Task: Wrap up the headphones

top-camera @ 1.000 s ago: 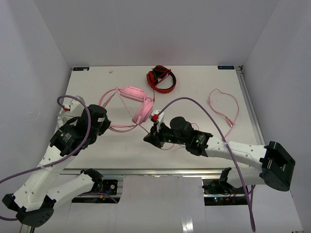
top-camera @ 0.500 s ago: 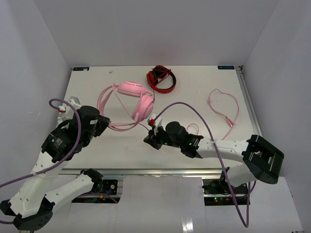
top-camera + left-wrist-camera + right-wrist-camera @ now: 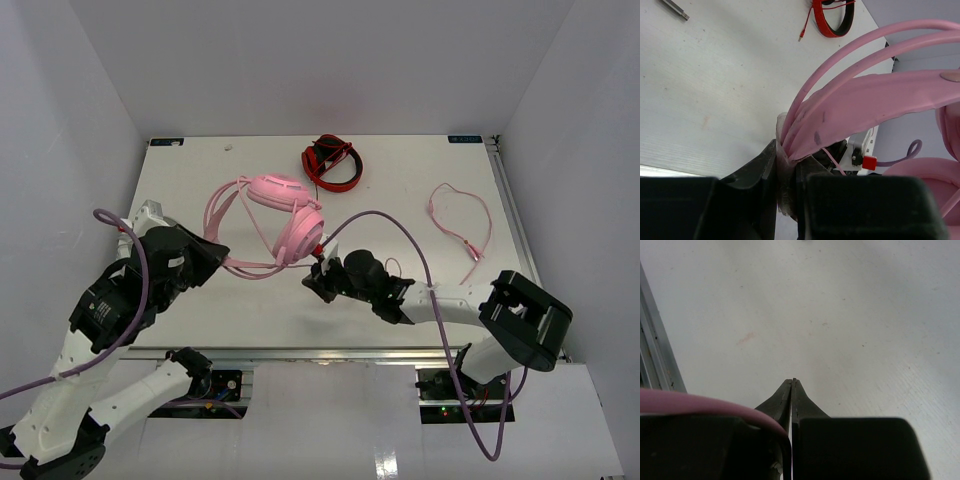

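Currently we are listing: pink headphones, sitting left of centre over the white table, with the left gripper clamping the headband; right gripper, its jaws pressing together with nothing showing between the tips, resting just beside the nearer ear cup, a pink strand crossing its body; thin pink cable, looping near the table's right edge; red-and-black headphones, lying at the far edge.
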`<move>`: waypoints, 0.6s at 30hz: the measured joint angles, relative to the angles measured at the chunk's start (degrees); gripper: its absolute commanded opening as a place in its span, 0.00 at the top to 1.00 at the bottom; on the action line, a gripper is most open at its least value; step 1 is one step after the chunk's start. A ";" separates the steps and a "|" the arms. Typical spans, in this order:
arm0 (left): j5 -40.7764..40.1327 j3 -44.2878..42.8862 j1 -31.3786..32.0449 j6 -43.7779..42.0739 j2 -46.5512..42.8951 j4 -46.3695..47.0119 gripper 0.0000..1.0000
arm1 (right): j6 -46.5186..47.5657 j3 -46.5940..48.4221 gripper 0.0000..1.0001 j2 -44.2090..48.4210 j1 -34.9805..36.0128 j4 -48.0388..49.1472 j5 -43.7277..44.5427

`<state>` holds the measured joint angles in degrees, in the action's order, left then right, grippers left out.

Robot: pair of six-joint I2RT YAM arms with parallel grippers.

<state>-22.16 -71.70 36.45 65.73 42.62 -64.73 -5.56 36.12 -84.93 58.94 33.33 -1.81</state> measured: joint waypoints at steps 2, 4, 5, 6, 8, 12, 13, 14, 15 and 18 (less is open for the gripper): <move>0.38 0.00 0.00 -0.59 -0.57 0.02 1.00 | -0.02 -0.44 0.92 -0.45 -1.33 0.71 -0.52; 0.80 0.00 -0.05 -1.71 -1.41 0.16 1.00 | -0.21 -1.25 0.92 -1.20 -3.30 2.05 -1.61; 1.13 0.00 -0.07 -2.68 -2.01 0.39 1.00 | -0.44 -1.78 0.92 -1.44 -4.30 2.54 -2.14; 1.30 -0.01 -0.07 -3.18 -2.33 0.59 1.00 | -0.80 -2.38 0.92 -1.67 -5.31 2.89 -2.76; 2.11 -0.02 -0.10 -5.01 -3.18 1.13 1.00 | -1.55 -3.34 0.92 -2.04 -7.57 3.51 -4.41; 7.20 0.10 -0.25 -12.65 -4.64 4.83 1.00 | -2.56 -3.76 0.92 -2.18 -11.01 4.64 -7.21; 8.89 0.32 -0.29 -14.82 -4.72 5.96 1.00 | -2.81 -3.68 0.92 -2.18 -11.78 4.86 -8.03; 10.68 0.60 -0.33 -17.01 -4.79 7.13 1.00 | -3.05 -3.56 0.92 -2.18 -12.54 5.02 -8.85; 13.44 1.36 -0.36 -19.44 -4.62 8.54 1.00 | -3.15 -3.00 0.92 -2.18 -13.21 4.60 -9.66; 21.89 3.77 -0.46 -26.63 -3.13 12.23 1.00 | -3.20 -0.06 0.92 -2.15 -15.20 1.94 -11.73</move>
<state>-0.27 -67.94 35.99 39.09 39.50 -52.50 -8.76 36.07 -87.08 43.74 35.27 -13.55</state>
